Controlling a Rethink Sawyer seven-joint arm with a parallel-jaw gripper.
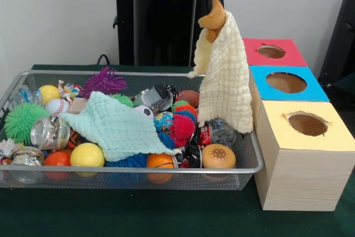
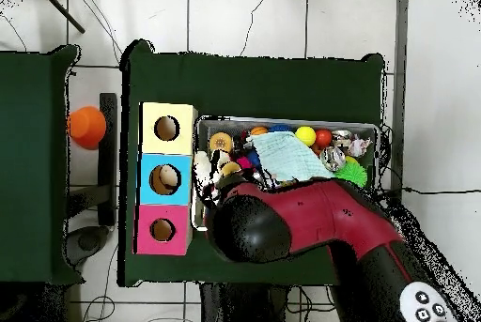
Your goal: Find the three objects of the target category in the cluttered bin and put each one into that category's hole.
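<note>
The wire mesh bin [image 1: 138, 169] is full of balls, spiky toys, cans and a mint green cloth [image 1: 113, 126]. My gripper [image 1: 212, 19] is above the bin's right end and is shut on a pale yellow cloth [image 1: 224, 81]. The cloth hangs down with its lower edge near the bin's contents. The red-topped box with its round hole [image 1: 271, 51] stands just behind and to the right of the cloth. In the overhead view the arm [image 2: 282, 224] hides the gripper; the bin's rim [image 2: 282, 121] and the red box's hole [image 2: 162, 230] show.
A blue-topped box [image 1: 286, 82] and a yellow-topped box [image 1: 307, 123], each with a hole, stand in a row in front of the red one, against the bin's right side. The robot's pedestal [image 1: 161, 20] is behind the bin. An orange object [image 2: 86, 124] sits beyond the boxes.
</note>
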